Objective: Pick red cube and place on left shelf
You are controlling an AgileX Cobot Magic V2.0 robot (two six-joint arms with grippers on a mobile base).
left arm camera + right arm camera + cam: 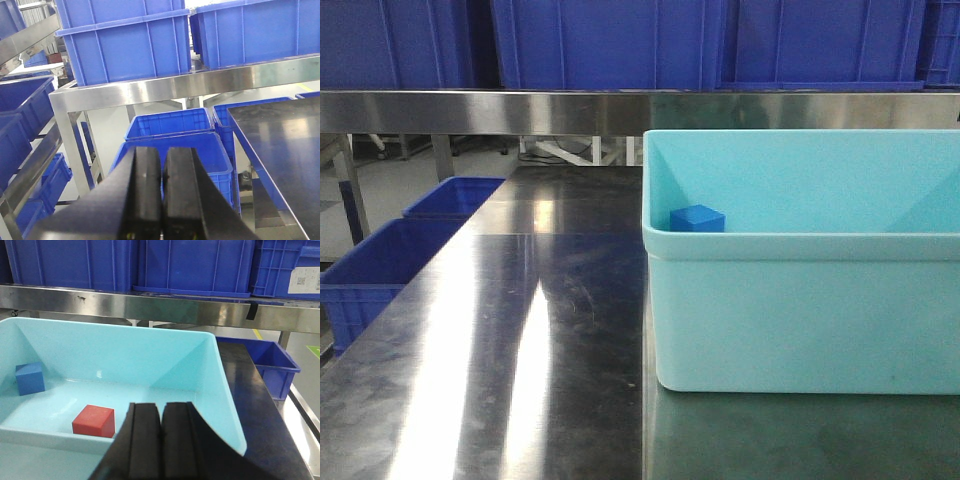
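Red cube [93, 421]: on the pale cyan tub's [220, 390] floor, 10 o'clock from my right end effector [161, 411]; blue cube [29, 378] at its 10 o'clock, apart. My left end effector [163, 156] and the right: pads together, empty. Left shelf [150, 90]: steel rail carrying blue crates [125, 45].

The tub [150, 360] sits on the table [250, 410], below and ahead of the right gripper [161, 440]. Inside it, the red cube [93, 421] lies just ahead-left of that gripper. The blue cube [29, 378] lies farther left and farther ahead, apart from the red cube. Beyond the tub runs the shelf [175, 307], bearing crates [195, 265]. The left gripper [161, 200] has the table to its right, lower crates [170, 125] below and ahead, and the shelf beyond them.
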